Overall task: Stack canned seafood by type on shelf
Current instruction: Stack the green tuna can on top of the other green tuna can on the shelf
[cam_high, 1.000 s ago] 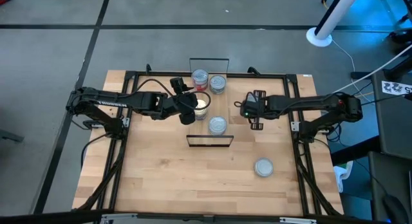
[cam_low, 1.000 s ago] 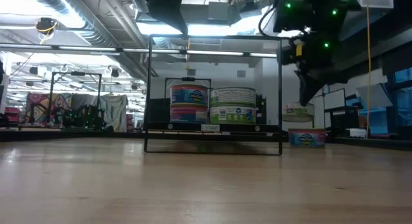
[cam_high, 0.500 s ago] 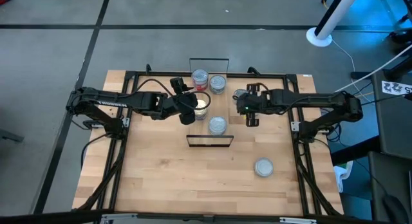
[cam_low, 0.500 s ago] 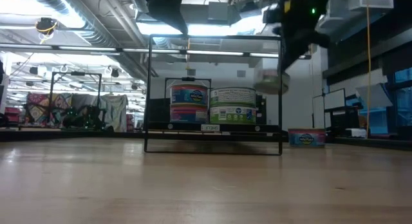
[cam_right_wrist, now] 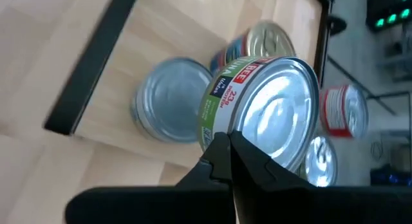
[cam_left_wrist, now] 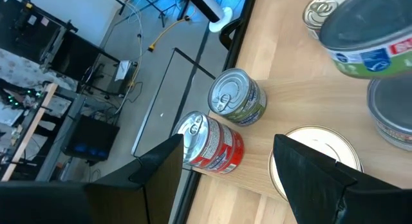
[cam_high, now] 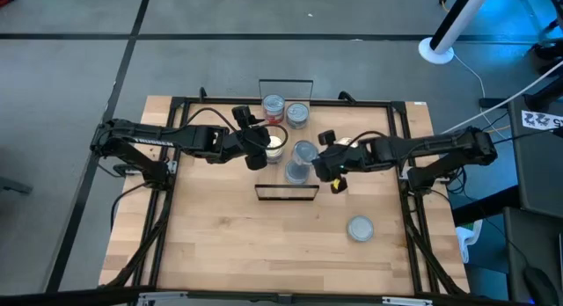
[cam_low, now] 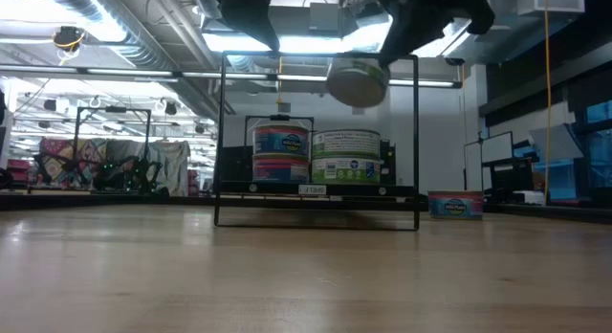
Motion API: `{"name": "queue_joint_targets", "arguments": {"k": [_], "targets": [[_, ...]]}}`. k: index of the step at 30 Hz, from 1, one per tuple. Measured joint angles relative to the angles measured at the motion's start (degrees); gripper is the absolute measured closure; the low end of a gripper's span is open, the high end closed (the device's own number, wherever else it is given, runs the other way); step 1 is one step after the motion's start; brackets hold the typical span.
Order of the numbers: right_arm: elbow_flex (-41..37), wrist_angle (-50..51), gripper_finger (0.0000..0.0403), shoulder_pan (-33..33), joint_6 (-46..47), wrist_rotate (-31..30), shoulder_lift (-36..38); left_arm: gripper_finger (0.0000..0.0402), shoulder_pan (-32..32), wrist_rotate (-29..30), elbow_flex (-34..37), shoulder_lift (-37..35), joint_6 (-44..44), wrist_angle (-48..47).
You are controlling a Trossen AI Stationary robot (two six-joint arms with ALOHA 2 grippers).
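My right pincer (cam_right_wrist: 226, 147) pinches a green-labelled tin's (cam_right_wrist: 270, 111) rim; it could tip onto the silver tin (cam_right_wrist: 168, 98) beneath.

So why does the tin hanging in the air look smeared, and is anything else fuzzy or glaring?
Low view: the carried tin is smeared, while the shelved tins stay crisp, against bright ceiling lights. Right wrist view: the silver tin top throws glare, and the wood behind is soft. High view: evenly lit, and the carried tin looks slightly soft.
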State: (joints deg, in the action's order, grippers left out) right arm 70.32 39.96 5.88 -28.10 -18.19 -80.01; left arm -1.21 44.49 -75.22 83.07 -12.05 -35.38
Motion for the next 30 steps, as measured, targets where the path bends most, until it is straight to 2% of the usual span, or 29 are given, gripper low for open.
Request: {"name": "queue_joint_targets", "arguments": {"k": [10,19,30], "targets": [[0.0,-2.7,0.0403,1.0,-0.9,5.1,-3.1,0.0164,0.0,-0.6,0.0,0.0,0.1,0.1],[0.0,-2.4,0.0403,1.4,-3.1,5.4,-7.7,0.0164,0.0,-0.9,0.0,0.0,0.2,0.0],[0.0,-2.4,0.0395,1.6,-3.9,5.8,-8.1,0.0164,0.0,-0.9,0.0,0.0,0.2,0.0]]}}
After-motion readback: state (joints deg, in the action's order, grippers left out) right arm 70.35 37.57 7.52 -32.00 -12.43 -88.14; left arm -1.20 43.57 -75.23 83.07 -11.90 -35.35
